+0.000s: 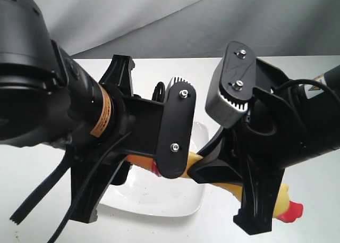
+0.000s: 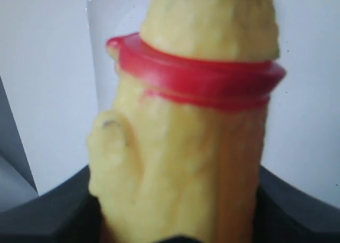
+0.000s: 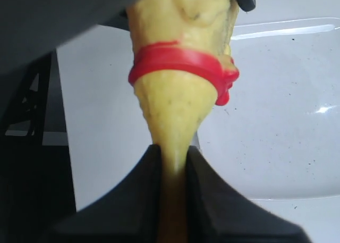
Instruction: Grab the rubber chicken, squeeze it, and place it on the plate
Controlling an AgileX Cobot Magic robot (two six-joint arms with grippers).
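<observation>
The rubber chicken hangs stretched between both arms above the plate; its yellow head with the red beak sticks out at the lower right. My right gripper is shut on the neck and pinches it thin below the red neck ring. My left gripper is closing on the thick yellow body, whose red ring lies just beyond the jaws. In the exterior view the left gripper and right gripper are largely hidden behind their camera mounts.
The speckled white plate lies directly beneath the chicken on a white table. A grey cloth backdrop closes the far side. Black cables hang from the left arm.
</observation>
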